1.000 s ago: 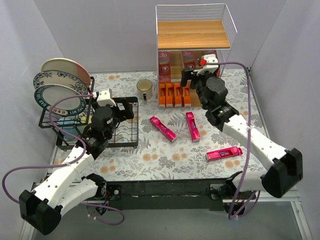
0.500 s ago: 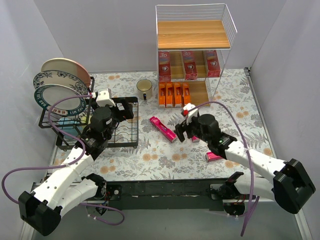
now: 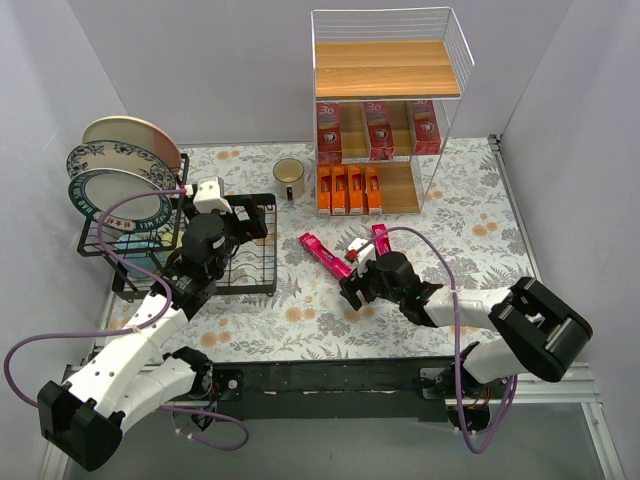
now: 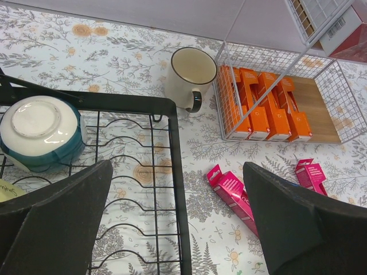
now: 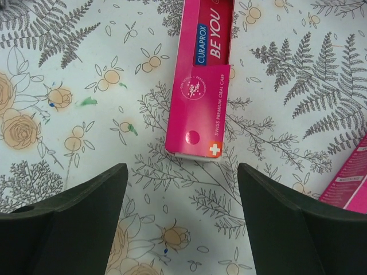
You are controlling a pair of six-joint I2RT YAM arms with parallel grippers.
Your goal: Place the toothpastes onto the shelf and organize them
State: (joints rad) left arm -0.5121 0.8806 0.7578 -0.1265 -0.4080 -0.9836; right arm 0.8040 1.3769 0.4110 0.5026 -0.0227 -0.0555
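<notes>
The shelf (image 3: 390,68) stands at the back. Three red toothpastes (image 3: 378,128) stand on its middle board and several orange ones (image 3: 348,190) lie on the bottom board; the orange ones also show in the left wrist view (image 4: 261,109). A pink toothpaste (image 3: 325,256) lies on the table, and a second one (image 3: 380,236) lies partly behind my right gripper. My right gripper (image 3: 355,283) is open and low over the table, just short of the pink carton's end (image 5: 200,86); the jaws (image 5: 180,223) hold nothing. My left gripper (image 3: 240,222) is open and empty (image 4: 178,229) above the dish rack.
A black wire dish rack (image 3: 250,285) with plates (image 3: 120,175) and an upturned bowl (image 4: 40,132) stands at the left. A mug (image 3: 289,178) stands beside the shelf. Another pink carton's corner (image 5: 350,183) shows at the right edge of the right wrist view.
My right arm has let go of a red carton on the middle board and swung back and down to the table, near the pink cartons. The left arm has not moved.
</notes>
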